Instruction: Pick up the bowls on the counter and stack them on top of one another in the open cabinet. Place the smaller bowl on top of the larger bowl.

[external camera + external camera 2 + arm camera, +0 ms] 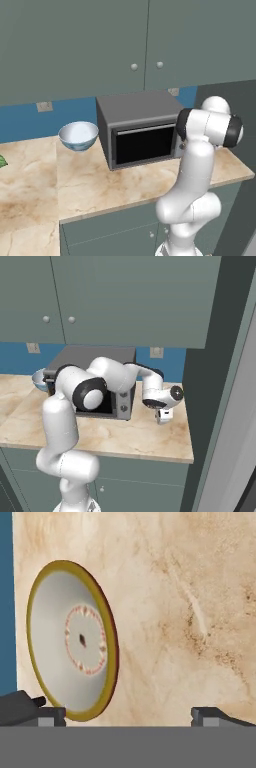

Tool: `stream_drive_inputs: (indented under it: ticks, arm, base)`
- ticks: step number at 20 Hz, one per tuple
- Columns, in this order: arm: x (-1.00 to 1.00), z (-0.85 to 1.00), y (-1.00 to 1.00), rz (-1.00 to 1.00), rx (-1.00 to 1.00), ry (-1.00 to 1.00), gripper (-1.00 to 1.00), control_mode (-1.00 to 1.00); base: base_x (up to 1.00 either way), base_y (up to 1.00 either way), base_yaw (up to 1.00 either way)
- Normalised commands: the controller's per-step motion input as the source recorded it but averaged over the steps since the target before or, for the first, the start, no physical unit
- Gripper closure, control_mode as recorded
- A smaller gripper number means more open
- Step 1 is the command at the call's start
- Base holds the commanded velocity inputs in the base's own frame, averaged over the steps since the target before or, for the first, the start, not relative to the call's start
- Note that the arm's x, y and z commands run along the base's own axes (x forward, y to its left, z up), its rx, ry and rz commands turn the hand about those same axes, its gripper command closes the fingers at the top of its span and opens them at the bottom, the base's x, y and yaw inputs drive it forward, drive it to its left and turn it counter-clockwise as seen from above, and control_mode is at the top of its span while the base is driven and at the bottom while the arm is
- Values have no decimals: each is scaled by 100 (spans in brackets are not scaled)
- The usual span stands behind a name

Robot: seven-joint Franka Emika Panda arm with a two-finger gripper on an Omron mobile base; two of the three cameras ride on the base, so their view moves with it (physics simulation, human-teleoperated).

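Observation:
The smaller bowl (75, 642) lies on the beige counter (190, 612) in the hand view, with a pale grey inside, a red ring pattern and a mustard rim. My gripper (122, 714) is open above it, fingertips wide apart, and the bowl sits toward the left fingertip (30, 707). From the right base view the gripper (162, 416) hangs over the counter (140, 438) just right of the microwave. The larger bowl (78, 135), white inside and pale blue outside, stands left of the microwave, and its edge (38, 379) peeks past the arm. The cabinet's open inside is out of view.
A grey microwave (140, 130) stands on the counter (100, 185) against the blue wall. Closed grey-green upper cupboards (145, 40) hang above it. A tall dark panel (215, 381) bounds the counter's right end. A green item (2, 161) shows at the far left edge.

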Motion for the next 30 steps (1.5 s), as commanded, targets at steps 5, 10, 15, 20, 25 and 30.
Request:
stream_drive_inputs:
  ticks: [5,10,15,20,25,30]
  arm:
    - [24,-14,-1,0,3,0,-100,-100]
    - [26,-13,0,0,1,0,-100,-100]
    - [23,-14,0,0,1,0,-100,-100]
    - [20,-16,0,0,0,0,-100,-100]
    - [14,-22,0,0,0,0,-100,-100]
    - [4,-33,0,0,0,0,100,-100]
  base:
    - [0,0,0]
    - [0,0,0]
    - [0,0,0]
    - [0,0,0]
    - [0,0,0]
    - [0,0,0]
